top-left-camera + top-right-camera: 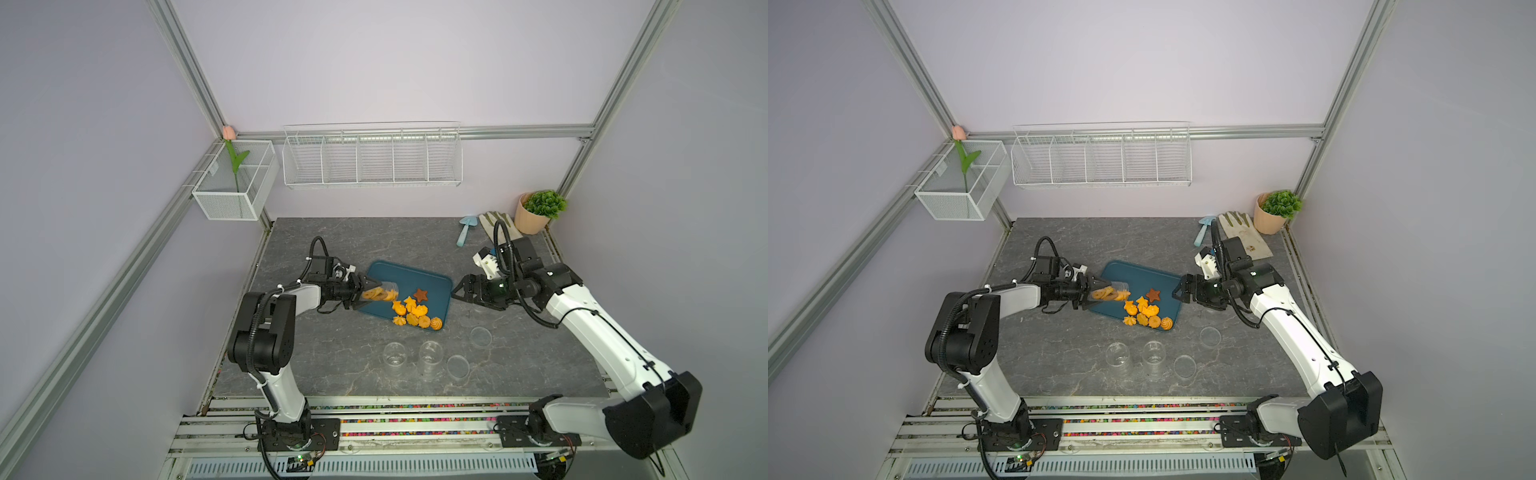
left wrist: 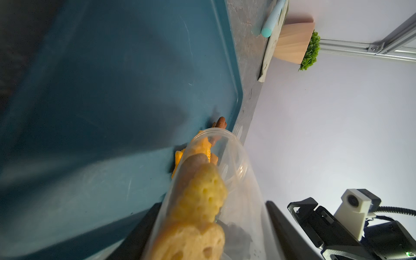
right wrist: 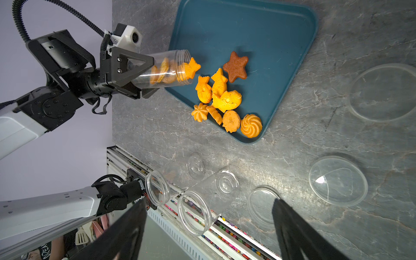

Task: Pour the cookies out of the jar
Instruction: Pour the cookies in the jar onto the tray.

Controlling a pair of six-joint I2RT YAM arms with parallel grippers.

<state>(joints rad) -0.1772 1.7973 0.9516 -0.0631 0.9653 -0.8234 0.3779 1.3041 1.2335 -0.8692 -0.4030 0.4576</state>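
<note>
A: The left gripper (image 3: 151, 75): what was its state?
B: It was clamped on the base of the jar (image 3: 177, 59), which lay nearly level with its mouth over the tray (image 3: 258, 33).
A: And the right gripper (image 1: 456, 291)?
B: Its jaws stood wide and held nothing; it hung just beside the tray's right edge, above the table (image 1: 332, 249).
A: Where were the cookies (image 3: 221, 99)?
B: Most lay heaped on the tray near its front edge, the brown star (image 3: 236, 67) just beside the heap and one swirl (image 3: 199, 112) at the rim. A fish (image 3: 191, 68) jutted from the jar's mouth; a few more sat inside.
A: What else was shown?
B: Two empty jars (image 1: 394, 358) stood upright near the table's front, lids (image 1: 481, 336) beside them
</note>
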